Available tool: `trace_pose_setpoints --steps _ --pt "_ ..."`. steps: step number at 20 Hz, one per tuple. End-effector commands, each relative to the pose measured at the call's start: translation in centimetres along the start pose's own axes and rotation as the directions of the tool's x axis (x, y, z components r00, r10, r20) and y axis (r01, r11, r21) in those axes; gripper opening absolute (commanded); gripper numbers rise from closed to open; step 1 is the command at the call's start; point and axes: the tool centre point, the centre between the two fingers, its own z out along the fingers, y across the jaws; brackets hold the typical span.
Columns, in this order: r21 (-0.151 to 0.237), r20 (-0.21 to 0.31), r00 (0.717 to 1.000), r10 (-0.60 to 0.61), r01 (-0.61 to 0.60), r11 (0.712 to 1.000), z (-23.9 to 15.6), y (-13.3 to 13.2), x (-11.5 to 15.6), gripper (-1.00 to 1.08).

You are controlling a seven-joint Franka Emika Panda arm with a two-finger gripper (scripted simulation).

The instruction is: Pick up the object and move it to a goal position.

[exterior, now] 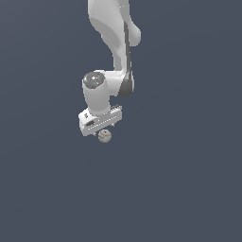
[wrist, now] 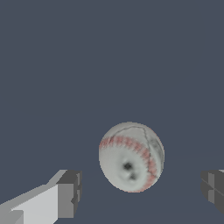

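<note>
The object is a small off-white ball (exterior: 104, 136) with reddish stitch marks, lying on the flat grey-blue ground. In the exterior view it peeks out just under the white hand of the arm. My gripper (exterior: 101, 131) hangs right over it. In the wrist view the ball (wrist: 131, 156) lies between the two dark fingertips (wrist: 70, 192), which stand wide apart on either side without touching it. The gripper (wrist: 142, 190) is open and holds nothing.
The white Panda arm (exterior: 116, 42) comes down from the upper middle of the exterior view. Plain grey-blue ground (exterior: 189, 179) spreads all around, and I see no other objects or marker.
</note>
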Motion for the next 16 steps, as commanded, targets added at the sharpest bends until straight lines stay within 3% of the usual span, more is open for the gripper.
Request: trace_pose_setpoints --steps 1,8,16 --pt "0.0 -0.001 1.0 -0.012 0.012 1.0 0.1 0.0 -0.1 1.0" --pt "0.0 -0.001 1.0 -0.011 0.011 1.0 0.7 0.0 -0.1 1.0" --pt "0.0 -0.001 1.0 -0.014 0.014 1.0 4.2 0.0 -0.2 1.0"
